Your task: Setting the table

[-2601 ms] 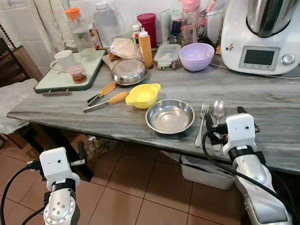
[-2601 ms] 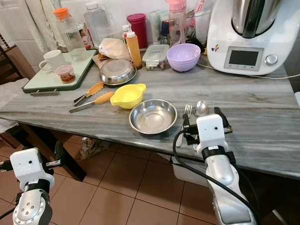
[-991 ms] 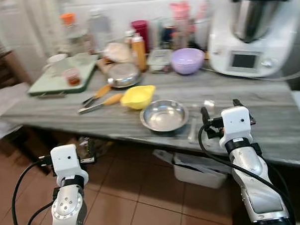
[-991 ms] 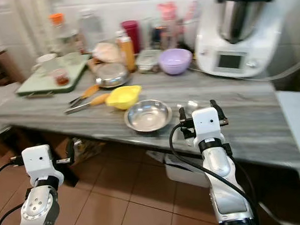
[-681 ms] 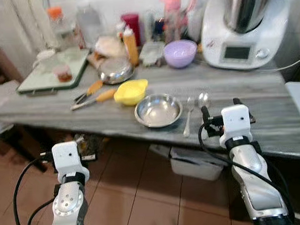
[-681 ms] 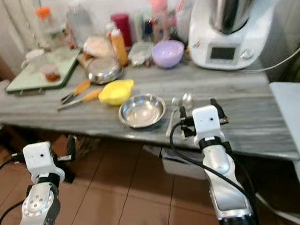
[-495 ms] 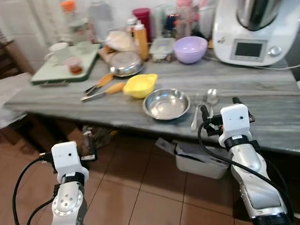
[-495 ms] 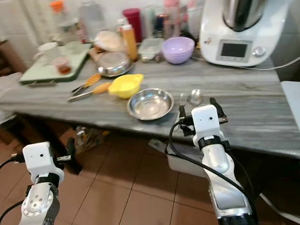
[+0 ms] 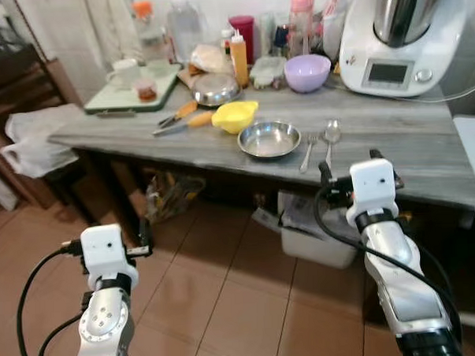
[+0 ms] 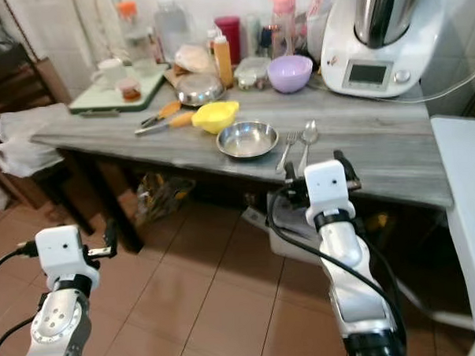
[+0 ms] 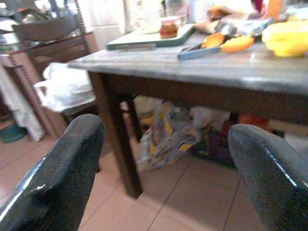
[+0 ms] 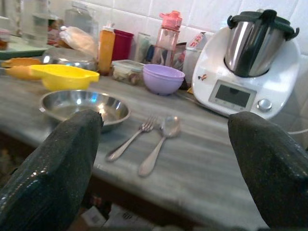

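Fork [image 12: 132,138] and spoon [image 12: 158,144] side by side on the grey table [image 12: 207,168], framed between the spread fingers [image 12: 48,168] of the right gripper [image 12: 163,166] — nothing held. Just left of the fork, steel bowl [image 12: 82,107]. Left gripper [image 11: 166,168] at about table height over floor tiles, fingers wide apart — empty.

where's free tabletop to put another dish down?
Free: the bare stretch of table right of the spoon, in front of the white cooker; also the front-left strip between the green tray and the tongs. Crowded: the back row of bottles and containers, and around the steel bowl and yellow bowl.
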Controlling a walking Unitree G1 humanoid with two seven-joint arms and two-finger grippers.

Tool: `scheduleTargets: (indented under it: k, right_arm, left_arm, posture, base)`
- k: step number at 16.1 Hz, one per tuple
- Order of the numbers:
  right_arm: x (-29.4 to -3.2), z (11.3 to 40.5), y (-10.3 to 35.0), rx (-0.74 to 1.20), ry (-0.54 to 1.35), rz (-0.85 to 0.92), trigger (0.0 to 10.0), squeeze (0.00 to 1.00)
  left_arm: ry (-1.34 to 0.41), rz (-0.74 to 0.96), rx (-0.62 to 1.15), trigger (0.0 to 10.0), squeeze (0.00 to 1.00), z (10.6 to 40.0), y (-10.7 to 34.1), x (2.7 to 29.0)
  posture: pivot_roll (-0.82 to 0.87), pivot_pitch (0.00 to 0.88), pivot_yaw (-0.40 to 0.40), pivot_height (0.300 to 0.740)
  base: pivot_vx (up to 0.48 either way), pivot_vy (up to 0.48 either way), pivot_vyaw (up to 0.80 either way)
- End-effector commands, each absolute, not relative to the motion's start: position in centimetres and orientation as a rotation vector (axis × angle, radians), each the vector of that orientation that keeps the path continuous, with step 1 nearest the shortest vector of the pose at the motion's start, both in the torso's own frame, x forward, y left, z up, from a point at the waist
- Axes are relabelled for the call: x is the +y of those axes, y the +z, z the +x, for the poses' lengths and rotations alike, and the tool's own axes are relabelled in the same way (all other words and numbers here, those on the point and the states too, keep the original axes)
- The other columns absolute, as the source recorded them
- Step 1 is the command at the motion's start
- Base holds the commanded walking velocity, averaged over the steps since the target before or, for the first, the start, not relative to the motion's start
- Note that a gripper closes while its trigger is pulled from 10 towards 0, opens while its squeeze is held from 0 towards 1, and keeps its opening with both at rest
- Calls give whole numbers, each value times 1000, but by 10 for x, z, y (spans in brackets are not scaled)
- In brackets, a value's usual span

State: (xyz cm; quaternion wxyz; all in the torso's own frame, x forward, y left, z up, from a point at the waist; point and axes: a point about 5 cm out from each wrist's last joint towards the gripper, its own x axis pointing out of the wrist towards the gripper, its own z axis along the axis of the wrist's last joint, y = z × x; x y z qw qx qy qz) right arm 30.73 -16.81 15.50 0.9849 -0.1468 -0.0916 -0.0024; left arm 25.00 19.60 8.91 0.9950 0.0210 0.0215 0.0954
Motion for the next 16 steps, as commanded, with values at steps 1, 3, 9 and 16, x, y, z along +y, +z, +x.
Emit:
scheduleTargets:
  k: [1,3,9,16]
  right_arm:
    - [-169,309,154,-179,-8,-298,10000,0]
    - [-168,310,153,-178,-7,-297,10000,0]
    - [-165,311,151,-172,-5,-285,10000,0]
    - [-164,289,132,-125,74,-290,10000,0]
  left_arm:
    - [189,45,49,10000,0,250,88,196]
    - [184,49,54,10000,0,248,87,197]
    - [166,69,63,10000,0,247,85,194]
    - [122,95,88,10000,0,235,71,195]
  posture:
    - [-133,0,110,740]
    - [-131,0,109,740]
    - [-129,0,117,740]
    - [-119,0,113,740]
  base:
    - [-330,0,0]
    - [-330,0,0]
    - [-333,0,0]
    - [-91,0,0]
